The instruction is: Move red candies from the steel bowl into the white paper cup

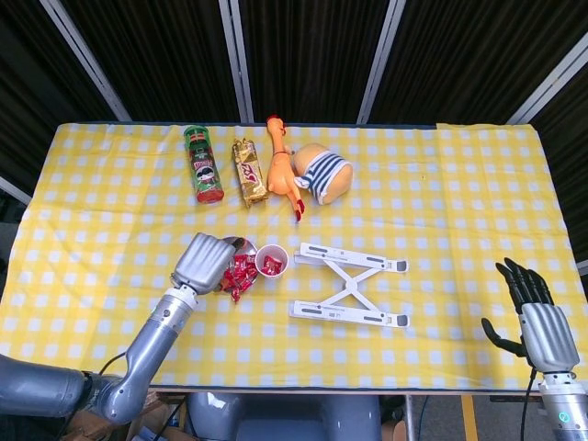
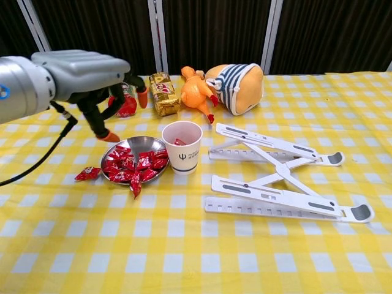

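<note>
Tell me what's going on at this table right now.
The robot is moving red candies from a steel bowl into a white paper cup. Its left hand hovers above the bowl, fingers apart and holding nothing. The cup stands just right of the bowl with at least one candy inside. A stray candy lies on the cloth left of the bowl. The right hand is open at the table's edge.

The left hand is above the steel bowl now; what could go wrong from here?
1. The red candies are heaped to the steel bowl's rim, one already hanging over, so the left hand reaching in could push more out.
2. The white paper cup stands right beside the bowl; a nudged bowl or passing fingers might tip it.
3. One loose candy lies outside and may be missed.
</note>
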You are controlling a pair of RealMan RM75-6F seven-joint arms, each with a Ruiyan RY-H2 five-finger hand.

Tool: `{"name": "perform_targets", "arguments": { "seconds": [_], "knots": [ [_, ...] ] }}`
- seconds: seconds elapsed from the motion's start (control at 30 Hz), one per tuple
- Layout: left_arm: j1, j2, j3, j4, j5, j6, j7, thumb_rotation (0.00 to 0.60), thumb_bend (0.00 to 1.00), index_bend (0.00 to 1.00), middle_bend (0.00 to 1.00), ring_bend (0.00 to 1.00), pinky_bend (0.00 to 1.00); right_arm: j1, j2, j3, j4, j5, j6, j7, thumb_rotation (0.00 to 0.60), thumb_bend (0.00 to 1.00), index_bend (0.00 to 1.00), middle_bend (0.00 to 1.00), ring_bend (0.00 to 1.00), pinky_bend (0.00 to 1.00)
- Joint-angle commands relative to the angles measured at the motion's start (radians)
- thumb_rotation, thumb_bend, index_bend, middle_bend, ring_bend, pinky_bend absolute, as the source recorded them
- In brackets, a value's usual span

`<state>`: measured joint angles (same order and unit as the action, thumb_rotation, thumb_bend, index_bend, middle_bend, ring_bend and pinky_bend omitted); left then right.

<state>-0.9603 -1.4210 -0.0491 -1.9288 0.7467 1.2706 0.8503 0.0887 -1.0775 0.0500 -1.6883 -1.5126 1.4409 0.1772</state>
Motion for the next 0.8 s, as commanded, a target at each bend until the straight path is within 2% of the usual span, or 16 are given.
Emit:
{"name": "perform_targets", "arguments": {
  "seconds": [0.03,0.2,0.47,0.57,0.8],
  "knots": [
    [0.013,0.036,0.065,-0.012,0.031,-0.054,0.026,0.600,0.22,0.33,0.86,0.92,0.95,0.000,-0.003,-0.001,0.000,-0.002,0.000,-0.007,0.600,0.41,0.00,0.00,0.00,0.00],
    [0.003,0.061,0.138,0.052,0.211,-0.171,0.005,0.600,0.22,0.33,0.88,0.93,0.95,-0.002,-0.003,0.000,0.000,-0.001,0.005,-0.007,0.600,0.41,0.00,0.00,0.00,0.00],
    [-0.005,0.041,0.211,0.244,0.568,-0.260,-0.068,0.600,0.22,0.37,0.90,0.94,0.96,-0.001,-0.002,0.001,0.002,-0.002,0.003,0.000,0.600,0.41,0.00,0.00,0.00,0.00],
    [-0.017,0.020,0.215,0.309,0.617,-0.309,-0.094,0.600,0.22,0.39,0.90,0.94,0.96,-0.001,-0.002,0.002,0.001,-0.001,0.004,0.000,0.600,0.41,0.00,0.00,0.00,0.00],
    [-0.018,-0.034,0.206,0.386,0.656,-0.371,-0.126,0.600,0.22,0.41,0.90,0.94,0.96,0.000,-0.001,0.003,0.001,0.001,0.004,0.005,0.600,0.41,0.00,0.00,0.00,0.00]
  ]
}}
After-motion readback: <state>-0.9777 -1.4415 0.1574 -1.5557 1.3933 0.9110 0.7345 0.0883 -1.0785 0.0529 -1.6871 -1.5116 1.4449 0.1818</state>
